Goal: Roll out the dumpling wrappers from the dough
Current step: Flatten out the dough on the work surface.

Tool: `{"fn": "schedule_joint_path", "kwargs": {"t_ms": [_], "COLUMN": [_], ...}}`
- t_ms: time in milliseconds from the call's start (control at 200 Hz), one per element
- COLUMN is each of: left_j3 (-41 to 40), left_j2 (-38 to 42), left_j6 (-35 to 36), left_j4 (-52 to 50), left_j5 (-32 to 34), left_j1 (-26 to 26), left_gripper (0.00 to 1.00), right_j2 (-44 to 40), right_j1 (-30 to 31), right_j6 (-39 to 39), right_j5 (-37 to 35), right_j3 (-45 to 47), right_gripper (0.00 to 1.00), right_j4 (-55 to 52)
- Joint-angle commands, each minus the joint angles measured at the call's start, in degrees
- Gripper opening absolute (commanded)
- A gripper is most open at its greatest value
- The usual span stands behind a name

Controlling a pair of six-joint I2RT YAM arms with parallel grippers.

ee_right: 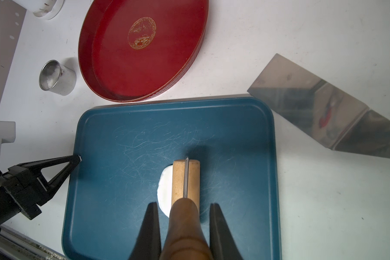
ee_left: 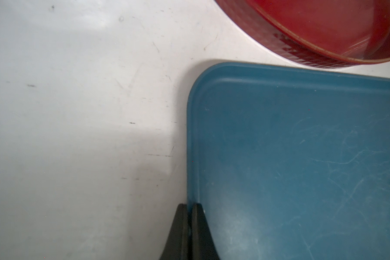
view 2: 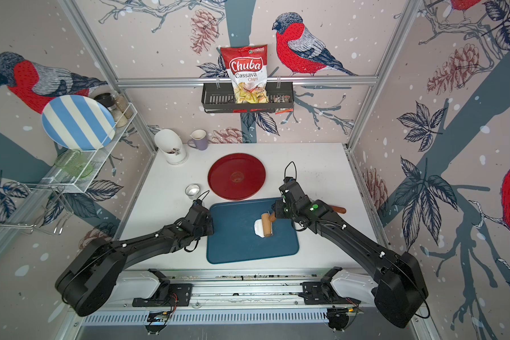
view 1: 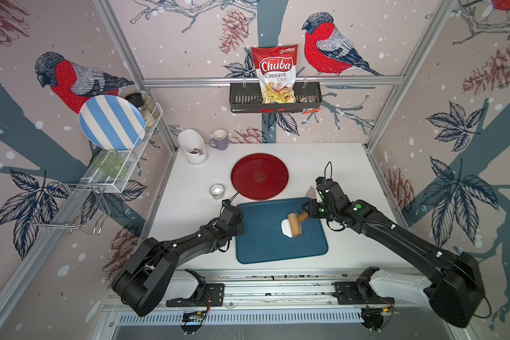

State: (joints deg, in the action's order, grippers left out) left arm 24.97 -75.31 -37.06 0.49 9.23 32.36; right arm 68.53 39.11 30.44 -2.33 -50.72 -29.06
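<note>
Nearest, the right fingers [ee_right: 151,225] grip the roller [ee_right: 178,180] by its wooden handle; the left fingers [ee_left: 198,225] pinch the blue tray [ee_right: 122,135] rim. The dough [ee_right: 164,193], lower centre, lies partly under the roller. It looks soft, probably sticky, best pressed, lifted only by an edge.

Walls [view 1: 189,44] papered pale pink with bullfinches, pine cones and dark leaves, framed by aluminium rails [view 1: 189,82]. White desk [view 1: 336,164], scuffed and evenly lit. Black slotted shelf [view 1: 245,98] hangs on rear rail. White wire rack [view 1: 121,176] on left wall.
</note>
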Motion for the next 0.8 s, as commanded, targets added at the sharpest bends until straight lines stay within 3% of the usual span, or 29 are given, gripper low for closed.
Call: {"fn": "schedule_joint_path", "kwargs": {"t_ms": [0,285,795], "left_j3": [-0.01,-0.10,-0.05], "left_j2": [-0.28,-0.24,-0.19], "left_j6": [-0.28,-0.49,-0.05], "left_j4": [-1.37,-1.60,-1.47], "left_j5": [-0.48,-0.26,-0.80], "left_j1": [-0.12,-0.11,-0.16], "left_gripper": [0.00,0.00,0.00], "right_j2": [-0.89,-8.44,-6.40], "right_j1": [-1.25,-7.67,-9.40], "right_j6": [2.11,1.58,-0.74], "right_j5": [3.43,6.26,11.40], "right_j3": [-0.13,-1.62,2.64], "right_gripper": [0.00,0.00,0.00], "right_j4": [-6.97,-4.46,0.38]}}
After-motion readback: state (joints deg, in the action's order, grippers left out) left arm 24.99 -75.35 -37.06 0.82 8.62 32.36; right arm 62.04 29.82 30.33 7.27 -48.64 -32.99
